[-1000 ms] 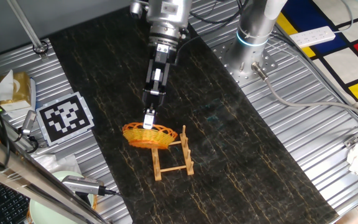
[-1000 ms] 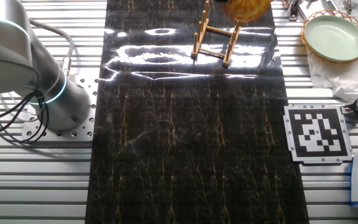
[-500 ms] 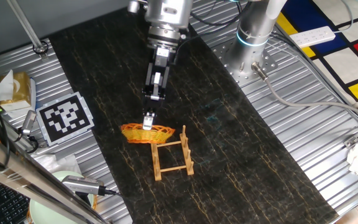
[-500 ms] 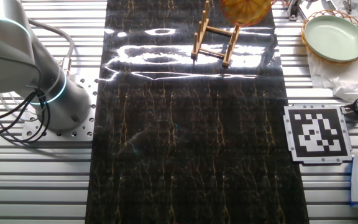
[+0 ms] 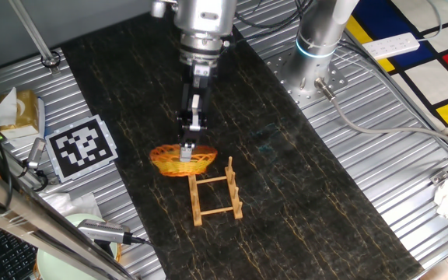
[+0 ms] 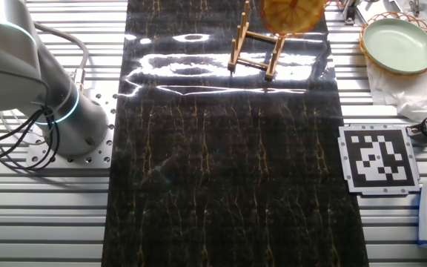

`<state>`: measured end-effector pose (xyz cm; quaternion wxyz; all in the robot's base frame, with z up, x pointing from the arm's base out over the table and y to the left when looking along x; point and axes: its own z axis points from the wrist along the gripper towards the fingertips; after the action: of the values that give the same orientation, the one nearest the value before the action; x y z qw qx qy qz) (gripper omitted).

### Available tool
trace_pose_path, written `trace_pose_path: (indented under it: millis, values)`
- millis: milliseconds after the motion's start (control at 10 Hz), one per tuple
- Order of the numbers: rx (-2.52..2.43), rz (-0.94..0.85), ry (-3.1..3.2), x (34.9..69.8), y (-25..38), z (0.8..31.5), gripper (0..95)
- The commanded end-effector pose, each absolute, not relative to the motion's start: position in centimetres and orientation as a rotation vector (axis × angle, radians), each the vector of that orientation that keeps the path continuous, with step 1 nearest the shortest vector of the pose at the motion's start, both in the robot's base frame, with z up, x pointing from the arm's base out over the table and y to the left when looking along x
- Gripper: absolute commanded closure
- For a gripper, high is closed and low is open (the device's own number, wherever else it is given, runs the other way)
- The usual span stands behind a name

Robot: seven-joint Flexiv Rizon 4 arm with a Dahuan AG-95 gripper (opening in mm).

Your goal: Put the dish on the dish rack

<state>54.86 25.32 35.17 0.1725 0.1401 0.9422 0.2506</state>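
The orange-yellow woven dish (image 5: 181,160) hangs from my gripper (image 5: 187,152), whose fingers are shut on its rim. The dish is tilted, just above and behind the far end of the light-wood dish rack (image 5: 217,194) on the dark mat. In the other fixed view the dish (image 6: 293,12) shows at the top edge, over the right side of the rack (image 6: 256,46); the gripper is out of that view.
A pale green plate (image 6: 400,44) sits in a basket right of the mat. A black-and-white marker tag (image 5: 82,146) lies left of the mat. The arm's base (image 5: 317,54) stands at the mat's far side. A tissue box (image 5: 18,109) sits at the left.
My gripper has turned a little in place with the dish, and the dish has tilted more on its edge beside the rack.
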Motion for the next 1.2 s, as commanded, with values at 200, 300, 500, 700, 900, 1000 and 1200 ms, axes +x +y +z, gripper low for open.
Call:
trace_pose_path:
  millis: [200, 300, 500, 700, 900, 1000, 1200]
  values:
    - [0.24, 0.617, 2.766, 54.7, 25.2, 35.2, 95.0]
    - [0.247, 0.612, 2.762, 54.7, 25.2, 35.2, 95.0]
    - [0.238, 0.556, 2.785, 54.7, 25.2, 35.2, 95.0]
    - [0.326, 0.542, 2.757, 54.7, 25.2, 35.2, 95.0]
    - [0.393, 0.624, 2.689, 53.4, 25.4, 35.1, 95.0]
    - [0.462, 0.708, 2.637, 52.1, 25.9, 34.7, 95.0]
    - [0.521, 0.827, 2.566, 50.6, 26.7, 34.2, 95.0]
